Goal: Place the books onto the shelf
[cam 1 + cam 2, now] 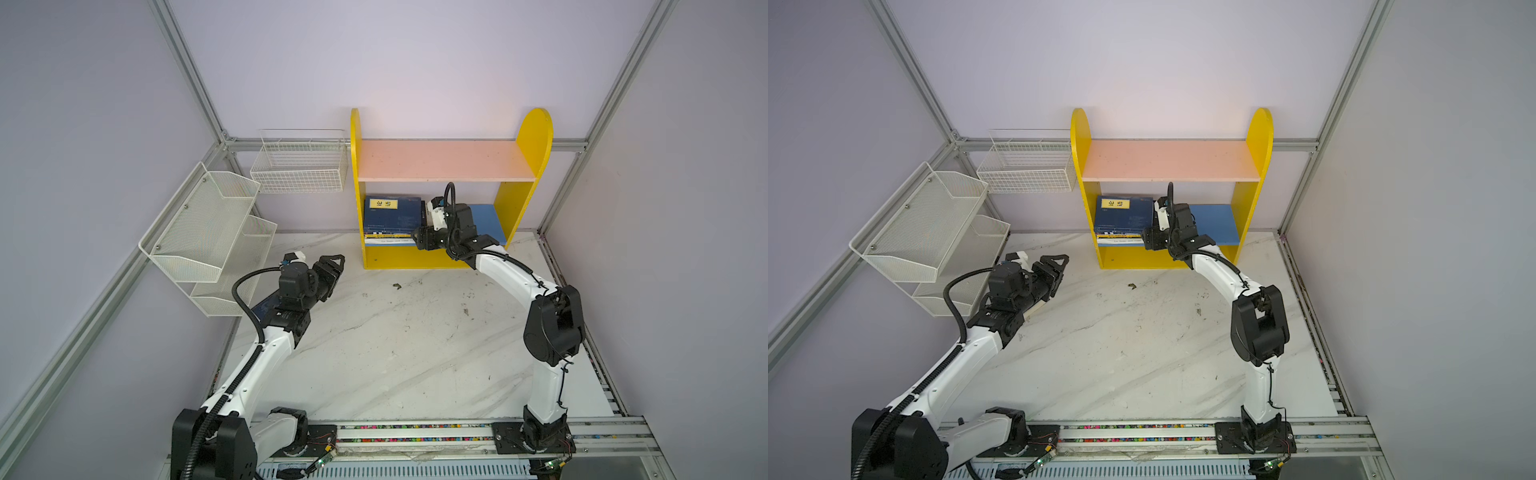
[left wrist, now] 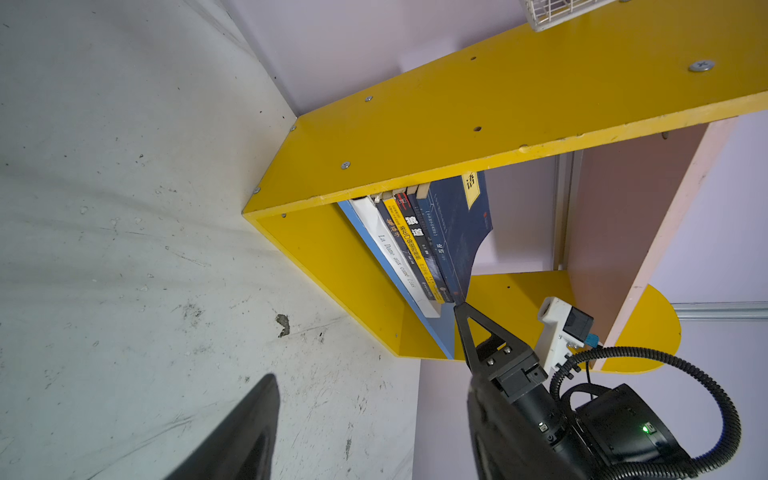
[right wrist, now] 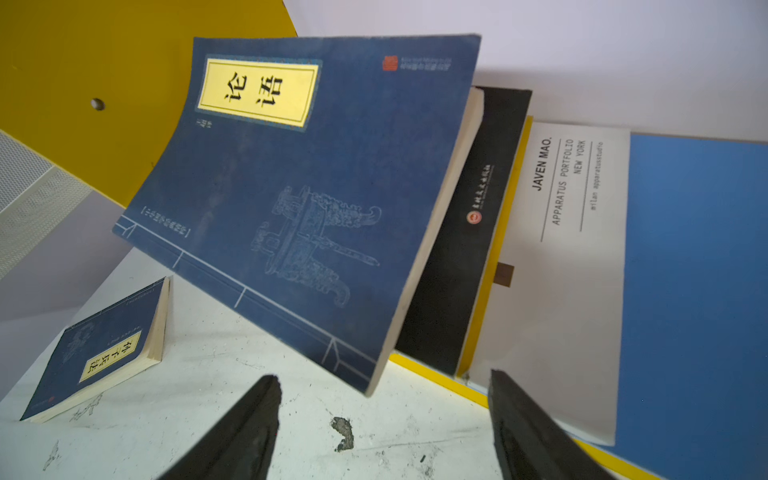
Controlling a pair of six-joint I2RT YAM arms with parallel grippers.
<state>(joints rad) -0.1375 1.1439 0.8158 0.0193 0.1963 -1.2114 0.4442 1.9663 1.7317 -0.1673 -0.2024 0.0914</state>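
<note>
Likely light, bendy book (image 3: 95, 353) is seen at nine o'clock, best pinched at spine; left fingers (image 2: 249, 424), right fingers (image 3: 249, 428) are released.

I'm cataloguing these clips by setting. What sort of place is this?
Probably a robot lab cell: aluminium-framed walls, two arms mounted on a rail, a yellow shelf staged on the table.

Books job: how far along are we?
Done: a flat stack of books lies on the blue lower board of the shelf. The left wrist view shows about six spines.
In hand: nothing is held. The right hand is open at the stack's front corner, and the left hand is open over the table.
Left: one navy book on the table, not yet shelved.
</note>
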